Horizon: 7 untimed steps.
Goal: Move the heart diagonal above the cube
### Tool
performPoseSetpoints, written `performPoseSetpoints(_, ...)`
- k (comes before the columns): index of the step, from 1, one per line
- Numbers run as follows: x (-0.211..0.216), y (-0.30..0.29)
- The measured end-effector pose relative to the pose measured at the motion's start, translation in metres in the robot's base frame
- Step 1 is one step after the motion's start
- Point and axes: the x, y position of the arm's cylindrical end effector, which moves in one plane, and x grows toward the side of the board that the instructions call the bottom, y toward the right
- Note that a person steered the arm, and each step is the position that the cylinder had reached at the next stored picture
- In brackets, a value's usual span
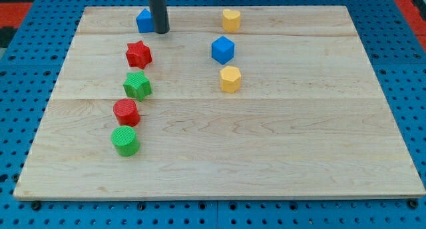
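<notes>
The yellow heart (pixel 231 19) sits near the view's top, right of centre. The blue cube (pixel 223 50) lies just below it, slightly to the left. My tip (pixel 162 32) rests on the board at the view's top left, well to the left of both the heart and the cube. It is right beside a blue block, seemingly a triangle (pixel 144 20), which the rod partly hides.
A yellow hexagon (pixel 230 79) lies just below the cube. Down the left side run a red star (pixel 138 54), a green star (pixel 137 86), a red cylinder (pixel 126 112) and a green cylinder (pixel 124 140). The wooden board (pixel 279 149) lies on a blue pegboard.
</notes>
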Motion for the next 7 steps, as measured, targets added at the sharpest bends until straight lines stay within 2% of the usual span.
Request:
performPoseSetpoints(1,-0.003,0.042)
performPoseSetpoints(3,-0.051,0.085)
performPoseSetpoints(4,-0.051,0.125)
performPoseSetpoints(6,-0.059,0.151)
performPoseSetpoints(7,-0.051,0.134)
